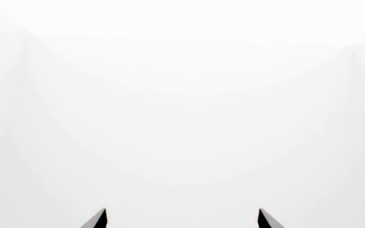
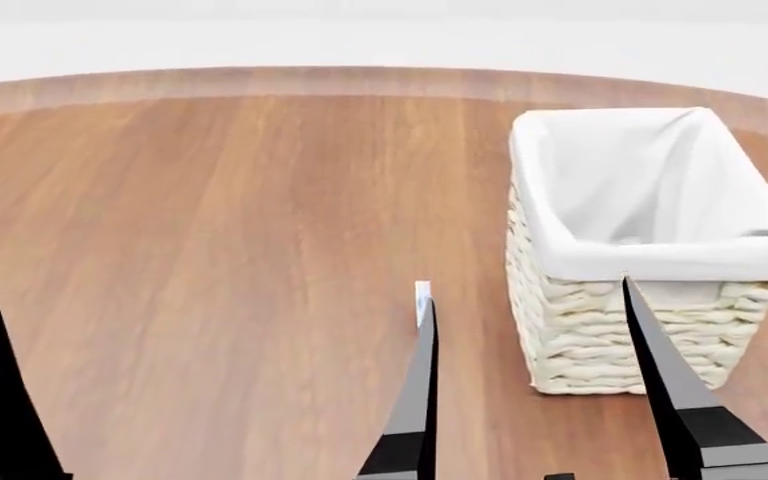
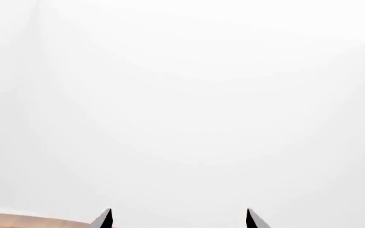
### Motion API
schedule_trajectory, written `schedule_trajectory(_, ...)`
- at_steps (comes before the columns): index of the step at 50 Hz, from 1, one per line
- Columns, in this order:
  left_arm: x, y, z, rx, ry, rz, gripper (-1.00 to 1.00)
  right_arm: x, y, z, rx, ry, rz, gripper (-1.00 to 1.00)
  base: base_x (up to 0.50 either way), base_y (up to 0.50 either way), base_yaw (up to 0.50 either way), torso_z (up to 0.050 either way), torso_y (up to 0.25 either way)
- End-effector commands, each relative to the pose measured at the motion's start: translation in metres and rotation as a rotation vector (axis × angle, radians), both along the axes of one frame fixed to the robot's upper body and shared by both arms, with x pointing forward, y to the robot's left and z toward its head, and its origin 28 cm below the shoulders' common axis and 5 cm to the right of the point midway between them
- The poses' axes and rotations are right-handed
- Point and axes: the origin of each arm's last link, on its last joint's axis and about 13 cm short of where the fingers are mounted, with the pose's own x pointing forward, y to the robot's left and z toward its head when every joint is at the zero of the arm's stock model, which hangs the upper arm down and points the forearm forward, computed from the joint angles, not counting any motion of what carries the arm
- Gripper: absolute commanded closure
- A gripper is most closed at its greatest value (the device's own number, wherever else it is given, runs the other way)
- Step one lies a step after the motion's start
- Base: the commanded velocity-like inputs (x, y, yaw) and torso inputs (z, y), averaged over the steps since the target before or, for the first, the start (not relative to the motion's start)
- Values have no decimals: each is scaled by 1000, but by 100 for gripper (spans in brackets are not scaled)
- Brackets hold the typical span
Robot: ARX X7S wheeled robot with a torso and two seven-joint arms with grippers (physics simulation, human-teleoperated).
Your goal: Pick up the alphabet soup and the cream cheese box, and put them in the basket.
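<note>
Bright, even, sharp; faint shadows.

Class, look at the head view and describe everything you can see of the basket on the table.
The basket is a tall rectangular container of cream woven wicker, with a white cloth liner folded over its rim and covering the inside walls. It stands upright on the brown wooden table, toward the right of the view. What shows of its inside looks empty, though the bottom is hidden. Nothing visibly touches it apart from the table; one dark fingertip of the right end effector overlaps its front wall in the picture, nearer the camera.
</note>
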Motion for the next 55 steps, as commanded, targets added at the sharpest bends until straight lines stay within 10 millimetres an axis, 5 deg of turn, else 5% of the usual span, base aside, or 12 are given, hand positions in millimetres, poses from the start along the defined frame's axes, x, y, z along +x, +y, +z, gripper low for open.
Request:
schedule_trajectory(1,1,-1,-1,2,3,-2,-100,1,0,0,1,1,0,-100,223,0,0,0,0)
schedule_trajectory(55,1,-1,-2,2,5,1,-100,1,1,0,-3,2,9,-100,225,0,0,0,0)
